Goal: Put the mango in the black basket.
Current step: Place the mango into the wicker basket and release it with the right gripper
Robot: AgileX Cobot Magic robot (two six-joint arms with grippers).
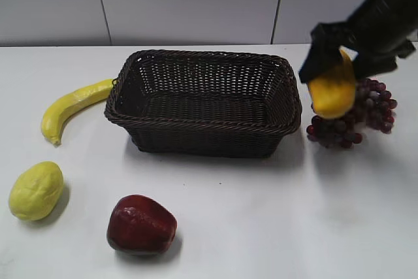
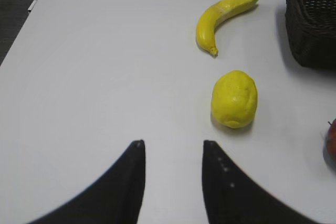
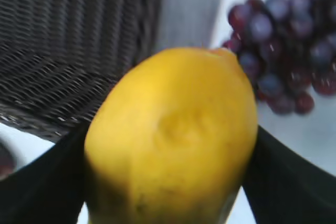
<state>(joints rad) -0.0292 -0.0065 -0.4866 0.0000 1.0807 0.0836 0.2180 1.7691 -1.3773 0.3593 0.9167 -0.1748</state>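
The orange-yellow mango (image 1: 333, 91) hangs in my right gripper (image 1: 339, 63), lifted off the table just right of the black basket (image 1: 163, 119). In the right wrist view the mango (image 3: 173, 135) fills the frame between both fingers, with the basket's woven wall (image 3: 63, 51) behind it at the left. The basket is empty. My left gripper (image 2: 170, 145) is open and empty over bare table; it does not show in the exterior view.
A bunch of purple grapes (image 1: 362, 112) lies right of the basket, behind the mango. A banana (image 1: 68, 106) lies left of the basket. A lemon (image 1: 36, 191) and a dark red apple (image 1: 140, 225) lie at the front left.
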